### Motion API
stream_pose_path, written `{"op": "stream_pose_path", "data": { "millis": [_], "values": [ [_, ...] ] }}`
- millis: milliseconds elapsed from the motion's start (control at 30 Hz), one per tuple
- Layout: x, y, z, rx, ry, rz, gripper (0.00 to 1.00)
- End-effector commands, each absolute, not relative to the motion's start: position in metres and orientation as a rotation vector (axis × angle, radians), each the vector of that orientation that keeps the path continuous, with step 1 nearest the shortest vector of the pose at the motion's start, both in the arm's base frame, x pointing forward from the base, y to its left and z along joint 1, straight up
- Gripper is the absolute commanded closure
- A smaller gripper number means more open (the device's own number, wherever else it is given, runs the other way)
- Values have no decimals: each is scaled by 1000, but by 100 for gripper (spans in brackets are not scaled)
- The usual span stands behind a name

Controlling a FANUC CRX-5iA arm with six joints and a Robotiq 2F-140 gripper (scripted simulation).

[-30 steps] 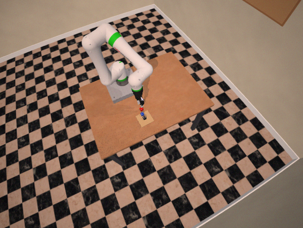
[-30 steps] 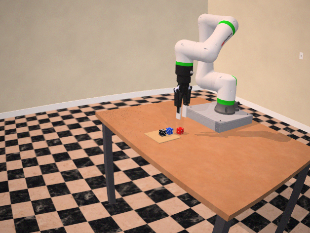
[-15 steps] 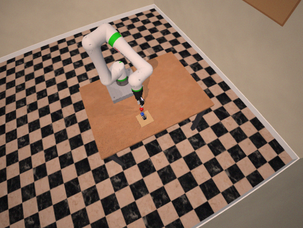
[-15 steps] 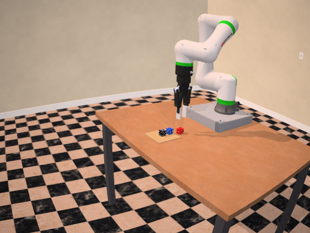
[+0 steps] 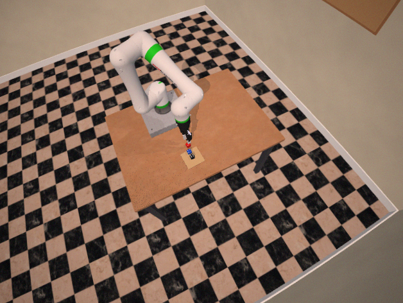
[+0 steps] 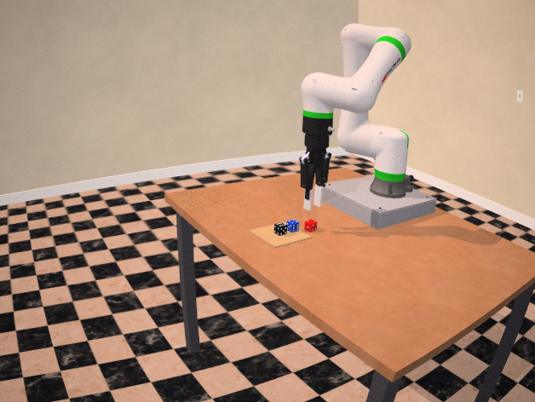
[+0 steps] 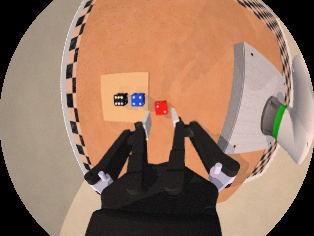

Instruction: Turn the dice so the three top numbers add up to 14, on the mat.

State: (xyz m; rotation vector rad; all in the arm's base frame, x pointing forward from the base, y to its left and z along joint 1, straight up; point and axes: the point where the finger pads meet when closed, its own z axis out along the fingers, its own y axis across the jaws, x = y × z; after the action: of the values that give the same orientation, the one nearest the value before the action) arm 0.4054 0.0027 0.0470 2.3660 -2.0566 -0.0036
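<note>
A Robotiq 2F-140 gripper (image 5: 188, 141) (image 6: 313, 204) (image 7: 160, 120) points down above a wooden table (image 5: 228, 120) (image 6: 346, 267) (image 7: 190, 60), its fingers moderately parted and nothing between them, as a red die (image 5: 188, 145) (image 6: 310, 225) (image 7: 161, 107) waits below on the tabletop, just off the tan mat (image 5: 189, 165) (image 6: 276, 242) (image 7: 111, 112) on the side toward the robot's base plate (image 5: 152, 133) (image 6: 426, 207) (image 7: 239, 65). In the wrist view the die appears in line with the gap, a little beyond the fingertips, so the approach looks mostly downward with perhaps a small shift. A cube has no long axis to follow; its sides look only slightly turned from the fingers' closing line, which runs roughly along the row of dice. The mat-side finger would likely have to come down between the red die and its neighbor, a blue die (image 5: 189, 151) (image 6: 292, 226) (image 7: 138, 100), which sits on the mat just beside a black die (image 5: 192, 156) (image 6: 279, 228) (image 7: 120, 99). From the wrist, the tops seem to read two on red, four on blue and six on black, short of 14, though the pips are small and the black count is hard to confirm. The undersides are hidden, and the top view leaves the fingertips crowded against the red die, their height unclear

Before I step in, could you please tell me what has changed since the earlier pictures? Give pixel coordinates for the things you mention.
The end effector (image 5: 188, 141) (image 6: 313, 207) (image 7: 160, 117) has come down slightly toward the red die (image 5: 188, 145) (image 6: 311, 225) (image 7: 161, 108); nothing was gripped or released. The three dice and the mat (image 5: 192, 164) (image 6: 276, 242) (image 7: 125, 116) show no visible shift.
</note>
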Motion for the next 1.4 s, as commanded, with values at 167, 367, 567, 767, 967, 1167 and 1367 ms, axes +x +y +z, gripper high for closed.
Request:
{"op": "stream_pose_path", "data": {
  "millis": [167, 367, 567, 767, 967, 1167, 1367],
  "values": [
    [406, 3, 37, 2366, -2057, -3, 72],
    [406, 3, 27, 2366, -2057, -3, 72],
    [406, 3, 21, 2366, -2057, -3, 72],
    [405, 2, 15, 2366, -2057, -3, 72],
    [405, 2, 11, 2366, -2057, -3, 72],
    [405, 2, 10, 2366, -2057, -3, 72],
    [405, 2, 9, 2366, -2057, -3, 72]
  ]
}}
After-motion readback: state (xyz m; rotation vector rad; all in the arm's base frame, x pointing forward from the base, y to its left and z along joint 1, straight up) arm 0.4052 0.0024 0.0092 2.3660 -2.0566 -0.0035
